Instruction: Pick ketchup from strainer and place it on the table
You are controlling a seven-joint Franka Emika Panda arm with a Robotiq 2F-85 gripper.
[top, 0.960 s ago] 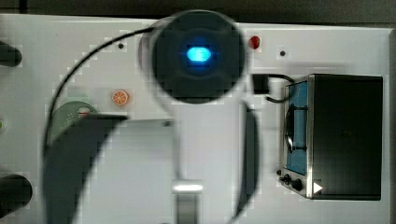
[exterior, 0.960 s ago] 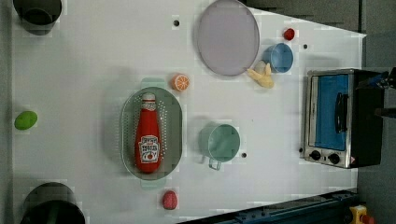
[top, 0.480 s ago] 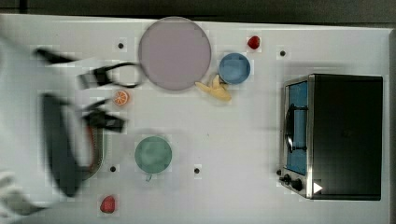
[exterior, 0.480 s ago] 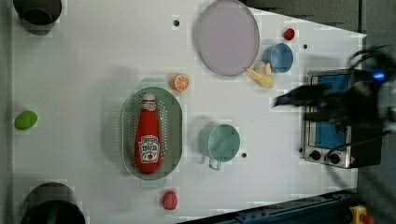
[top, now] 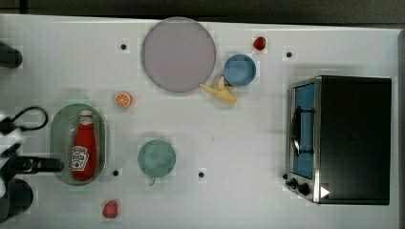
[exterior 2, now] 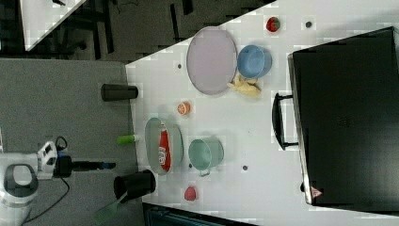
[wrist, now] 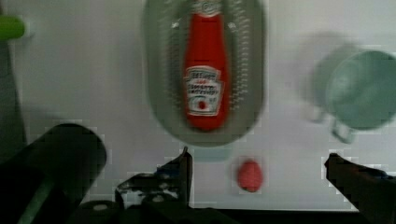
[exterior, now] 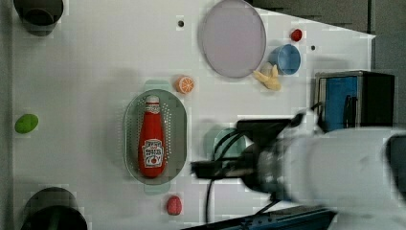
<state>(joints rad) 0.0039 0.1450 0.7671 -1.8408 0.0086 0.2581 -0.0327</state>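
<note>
The red ketchup [top: 85,148] bottle with a white cap lies lengthwise in the pale green strainer [top: 59,129] on the white table [top: 215,143]. It also shows as ketchup [exterior: 152,143] in strainer [exterior: 131,129], and as ketchup [wrist: 204,70] in strainer [wrist: 159,70]. My gripper [wrist: 257,157] is open, its dark fingers [wrist: 184,163] wide apart with nothing between them. It hangs in the air, apart from the bottle. In the left view the gripper [exterior: 198,167] reaches in from the left view's right, beside the strainer.
A teal mug [top: 156,158] stands close beside the strainer, a strawberry [top: 110,209] and an orange slice [top: 123,99] near its ends. Farther off are a purple plate [top: 178,54], blue bowl [top: 239,69], banana [top: 219,91] and toaster oven [top: 344,138]. Dark cups [top: 9,55] stand at the edge.
The arm has swept across the scene: in the top view from the middle to the left edge, in the left view in from the right toward the strainer. The ketchup has not moved.
</note>
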